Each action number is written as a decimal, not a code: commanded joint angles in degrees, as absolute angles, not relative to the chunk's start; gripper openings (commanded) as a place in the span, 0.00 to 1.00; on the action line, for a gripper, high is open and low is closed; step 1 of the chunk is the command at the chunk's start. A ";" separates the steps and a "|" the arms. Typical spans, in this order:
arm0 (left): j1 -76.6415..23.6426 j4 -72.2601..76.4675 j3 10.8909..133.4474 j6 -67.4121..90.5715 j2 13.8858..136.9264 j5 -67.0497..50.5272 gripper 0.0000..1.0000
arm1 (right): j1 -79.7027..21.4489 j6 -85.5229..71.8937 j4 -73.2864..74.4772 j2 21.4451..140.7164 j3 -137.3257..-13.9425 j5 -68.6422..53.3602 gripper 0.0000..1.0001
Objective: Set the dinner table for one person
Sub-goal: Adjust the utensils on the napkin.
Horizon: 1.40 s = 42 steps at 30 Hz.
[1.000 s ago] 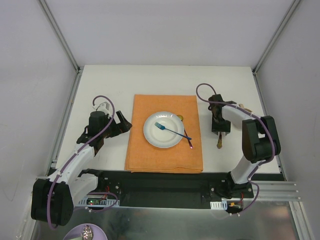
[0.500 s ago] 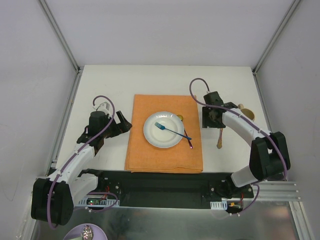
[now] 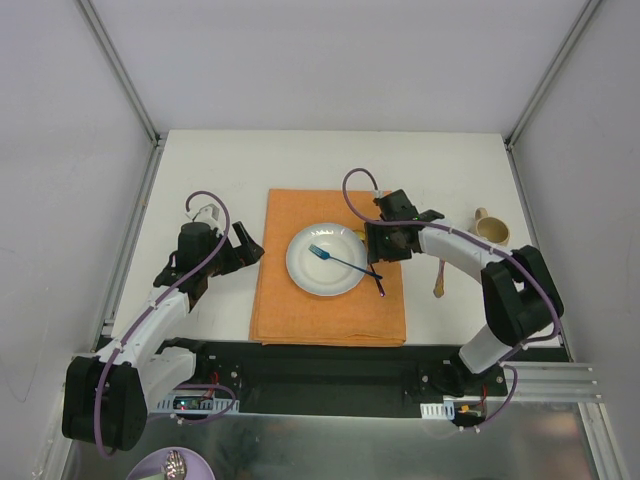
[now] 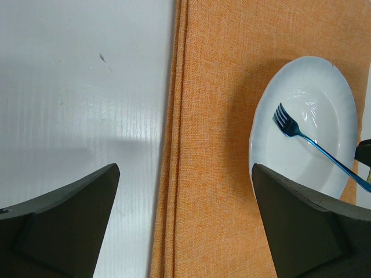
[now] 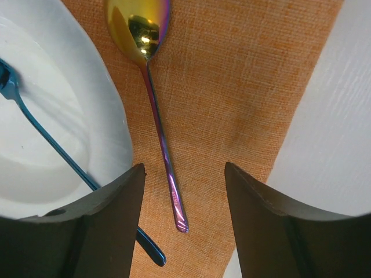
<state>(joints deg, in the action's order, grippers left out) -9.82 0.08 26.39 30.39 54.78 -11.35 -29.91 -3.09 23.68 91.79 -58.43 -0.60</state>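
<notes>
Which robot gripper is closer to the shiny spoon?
Right. The right gripper hangs just above the spoon, on the orange cloth beside the plate. The left gripper is at the cloth's far left edge, across the plate from the spoon.

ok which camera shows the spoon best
The right wrist view: the spoon lies close-up on the orange cloth beside the plate. From the top, the right gripper hides part of it; the left wrist view misses it.
</notes>
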 commanded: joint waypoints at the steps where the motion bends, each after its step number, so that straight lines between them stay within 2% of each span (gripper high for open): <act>1: -10.46 0.44 26.63 28.92 53.88 -10.02 0.99 | -31.38 -4.66 19.51 93.25 -59.68 -4.13 0.61; 8: -10.46 0.35 26.37 28.83 53.53 -9.93 0.99 | -33.13 -5.10 20.65 93.61 -61.96 -3.17 0.61; 17: -10.46 0.44 26.63 28.92 54.32 -10.11 0.99 | -34.63 -3.43 25.75 89.30 -64.16 6.06 0.61; 32: -10.46 0.35 26.54 28.92 54.23 -10.02 0.99 | -38.22 -0.35 24.52 87.63 -63.19 0.88 0.60; 42: -10.46 0.35 26.63 28.92 54.14 -10.02 0.99 | -40.25 2.02 24.96 90.35 -64.16 2.20 0.60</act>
